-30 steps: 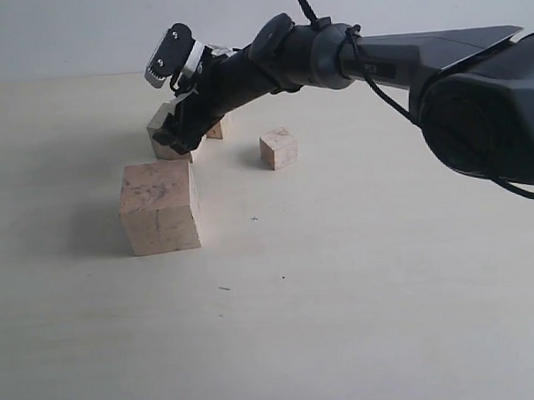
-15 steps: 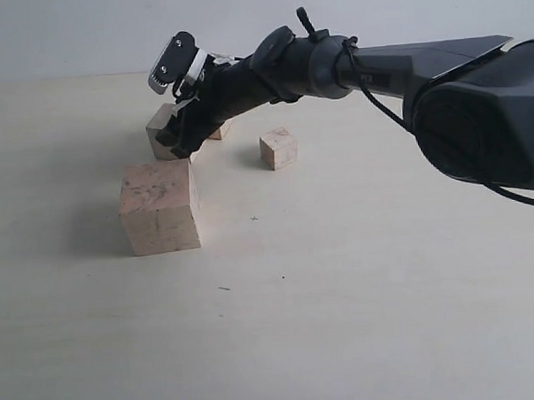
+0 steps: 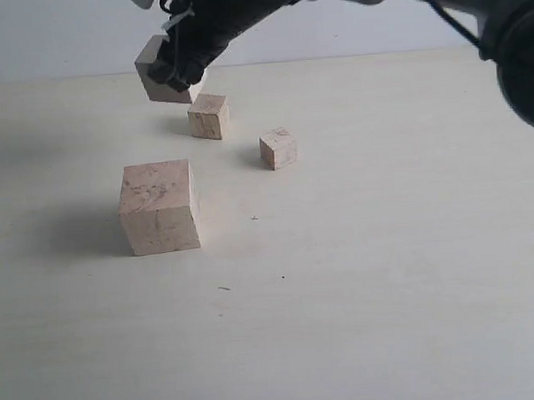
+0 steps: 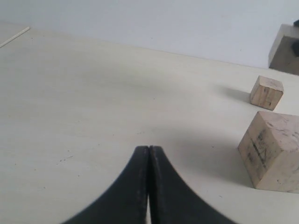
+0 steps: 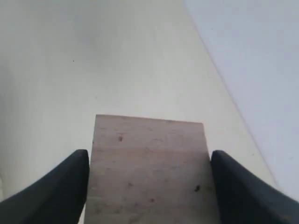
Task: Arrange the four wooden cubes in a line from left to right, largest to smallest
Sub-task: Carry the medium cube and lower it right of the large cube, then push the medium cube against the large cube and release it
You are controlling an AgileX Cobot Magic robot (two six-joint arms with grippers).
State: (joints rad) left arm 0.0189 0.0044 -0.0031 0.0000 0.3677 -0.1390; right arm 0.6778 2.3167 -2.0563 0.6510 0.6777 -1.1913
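a pale counter [image 3: 386, 292] below a plain grey wall carries the largest cube [image 3: 159, 207], the third cube [image 3: 208, 116] and the smallest cube [image 3: 278, 149]. the second-largest cube [image 3: 153, 76] is gripped by the right end effector [image 5: 148, 182] and held in the air, behind and above the largest cube. its place, just right of the largest cube, is judged to lie downward and toward the camera. the left end effector [image 4: 148, 182] is clenched on nothing.

**Exterior view:** low, oblique, fronting the largest cube [image 3: 159, 207]. **Left wrist view:** skims the surface [image 4: 93, 93] beside that cube, shared by both. **Right wrist view:** close upon the held cube [image 5: 149, 168].
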